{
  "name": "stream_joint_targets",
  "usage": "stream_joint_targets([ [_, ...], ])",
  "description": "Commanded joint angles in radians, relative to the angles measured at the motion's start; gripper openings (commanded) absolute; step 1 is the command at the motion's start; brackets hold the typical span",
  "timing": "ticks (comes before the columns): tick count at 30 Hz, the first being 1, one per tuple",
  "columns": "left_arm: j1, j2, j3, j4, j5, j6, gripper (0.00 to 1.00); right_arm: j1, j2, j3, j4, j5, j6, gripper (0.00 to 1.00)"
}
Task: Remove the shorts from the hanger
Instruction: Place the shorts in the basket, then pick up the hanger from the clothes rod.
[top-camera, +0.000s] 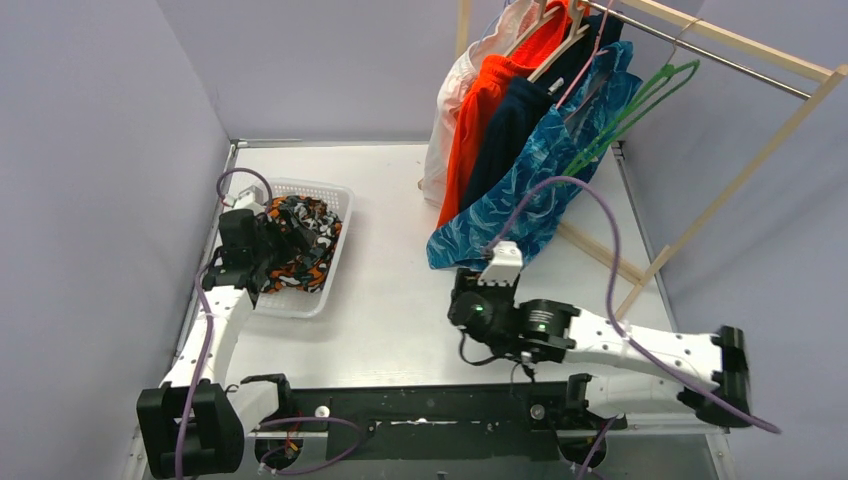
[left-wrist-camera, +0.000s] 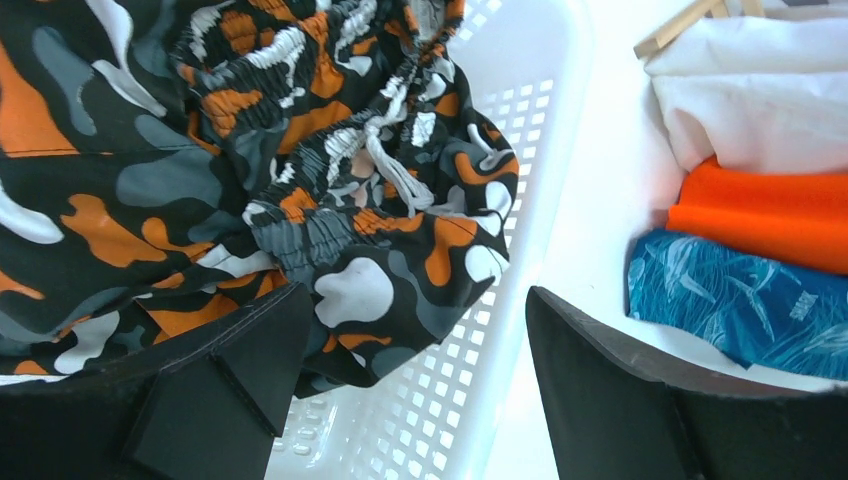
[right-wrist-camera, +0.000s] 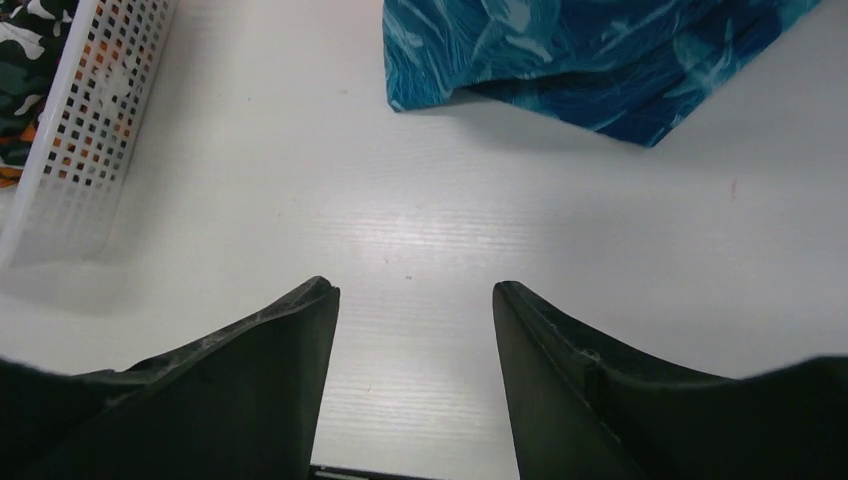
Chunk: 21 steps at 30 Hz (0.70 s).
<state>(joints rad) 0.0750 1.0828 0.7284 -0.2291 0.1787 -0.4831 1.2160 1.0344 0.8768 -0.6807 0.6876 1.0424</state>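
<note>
The camouflage shorts (top-camera: 305, 240) lie crumpled in a white basket (top-camera: 325, 190) at the left. My left gripper (left-wrist-camera: 418, 295) hovers over them, open, with nothing pinched between its fingers; the fabric edge (left-wrist-camera: 380, 300) hangs loose by the left finger. On the rack's hangers at the back right hang white shorts (top-camera: 445, 110), orange shorts (top-camera: 480, 110), navy shorts (top-camera: 510, 120) and teal patterned shorts (top-camera: 520, 200). My right gripper (right-wrist-camera: 412, 287) is open and empty, well above the bare table, short of the teal shorts' hem (right-wrist-camera: 560, 50).
An empty green hanger (top-camera: 640, 95) hangs on the rail to the right of the teal shorts. The wooden rack frame (top-camera: 730, 190) slants down to the table on the right. The basket wall (right-wrist-camera: 80, 130) stands to the left of my right gripper.
</note>
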Motion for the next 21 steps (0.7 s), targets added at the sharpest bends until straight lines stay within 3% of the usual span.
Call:
stream_joint_targets([
  [1,-0.033,-0.048,0.01,0.059,-0.032,0.047,0.79,0.078,0.246,0.284,-0.329,0.406,0.109,0.6],
  [5,-0.043,-0.043,0.011,0.064,-0.022,0.046,0.79,0.083,0.482,0.522,-0.602,0.478,0.23,0.74],
  [8,-0.046,-0.046,0.011,0.06,-0.029,0.044,0.79,0.065,0.569,0.625,-0.654,0.473,0.221,0.78],
  [12,-0.047,-0.042,0.011,0.061,-0.033,0.04,0.79,0.006,0.515,0.657,-0.35,0.345,-0.148,0.79],
  [16,-0.047,-0.046,0.01,0.057,-0.038,0.04,0.79,-0.043,0.391,0.603,-0.048,0.224,-0.343,0.77],
  [21,-0.047,-0.043,0.01,0.06,-0.041,0.04,0.79,-0.081,0.338,0.658,0.044,0.157,-0.462,0.76],
])
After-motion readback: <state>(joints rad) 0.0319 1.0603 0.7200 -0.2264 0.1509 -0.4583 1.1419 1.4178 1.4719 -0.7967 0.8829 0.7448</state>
